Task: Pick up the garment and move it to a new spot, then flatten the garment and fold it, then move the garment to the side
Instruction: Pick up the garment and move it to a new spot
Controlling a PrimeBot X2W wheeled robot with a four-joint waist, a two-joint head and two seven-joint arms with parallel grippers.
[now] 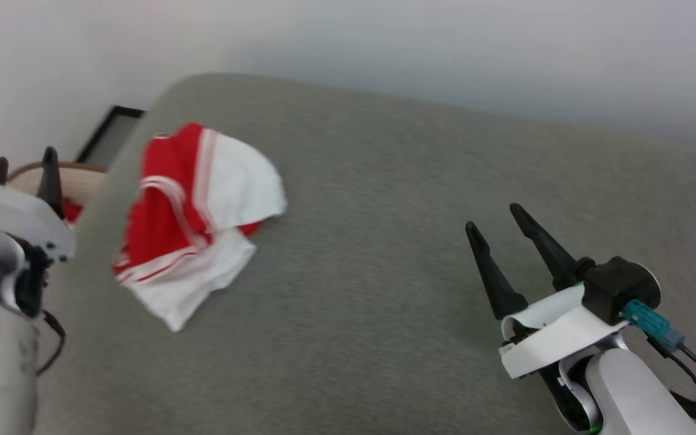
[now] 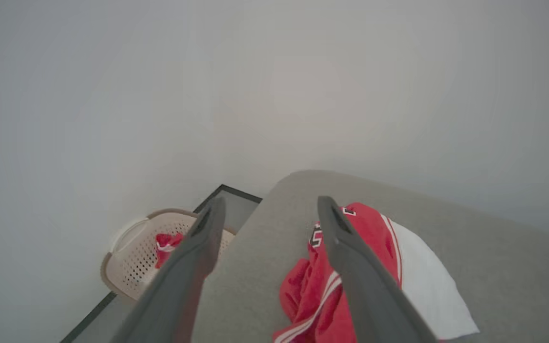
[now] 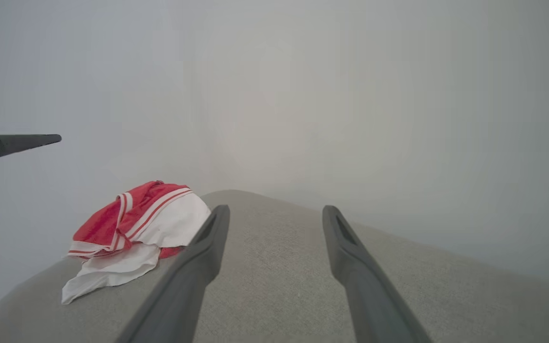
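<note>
Two tools, both with fingers spread wide and nothing between them.

Task thing: red basketball jersey with white sleeves and red-and-white striped trim [image 1: 191, 217]. It lies crumpled in a heap on the grey cloth-covered tabletop [image 1: 384, 290], at the far left part, close to the left edge and the rounded corner. A black numeral outlined in white shows on a fold in the left wrist view.

Key relation: the left tool [image 1: 24, 162] hangs off the tabletop's left edge, just beside the heap, so the jersey lies to its right. The right tool [image 1: 493, 217] hovers over bare cloth surface well apart from the jersey, which lies to its left and farther out. Left arm is the nearer one.

Orientation: in the head view the heap's long axis runs near-to-far, tilted slightly. A white sleeve tip points toward the robot; the red body with the striped band sits at the far end.

Beside the tabletop, on the floor: beige perforated basket [image 2: 127, 257] holding another red-and-white cloth. Not the target.

Judgement: pick-up not yet begun; the left tool would need to travel rightward over the edge and down.
</note>
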